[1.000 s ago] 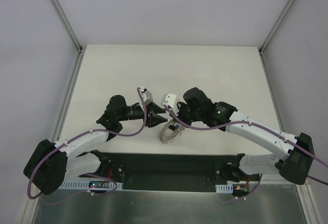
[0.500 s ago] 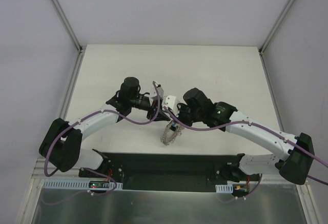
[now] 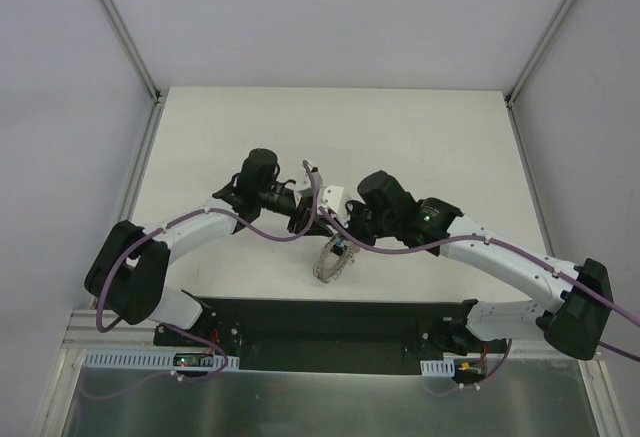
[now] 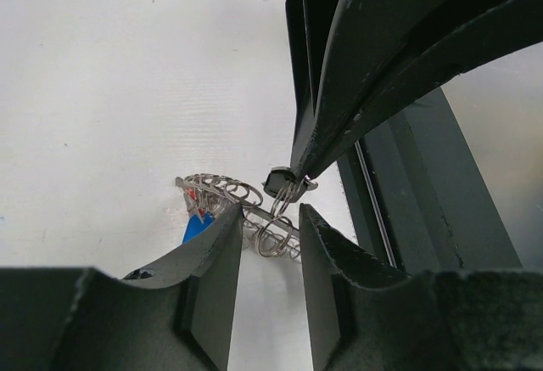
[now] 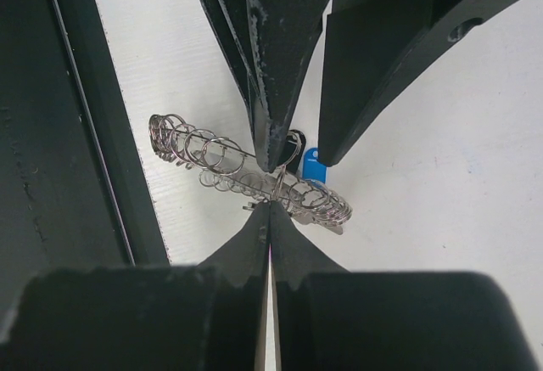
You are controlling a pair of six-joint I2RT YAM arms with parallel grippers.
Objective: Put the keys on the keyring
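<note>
The left gripper [image 4: 270, 218] has its two dark fingers [image 4: 212, 278] apart, with a clear gap between the tips. Straight beyond that gap lies the wide flat grey metal keyring [image 4: 222, 191] with wiry silver loops around its rim. It is seen edge-on and tilted up off the white table [image 4: 102, 91], and one end passes behind the left-hand finger. A small blue tag [image 4: 197, 229] and a red tag [image 4: 193, 198] sit on the ring just past that finger's tip. Whether either tip touches the ring cannot be told. The right gripper [image 5: 270, 210] comes in from the opposite side with its fingers [image 5: 246, 252] pressed flat together, no gap between them. The tips pinch the keyring's rim among the wire loops, roughly at mid-length. A small black oblong key [image 4: 277, 181] hangs on a wire loop directly beside the right fingertips, just above the gap of the left ones. From the right wrist, the blue tag lies between the left gripper's two tips. No second key can be made out.
</note>
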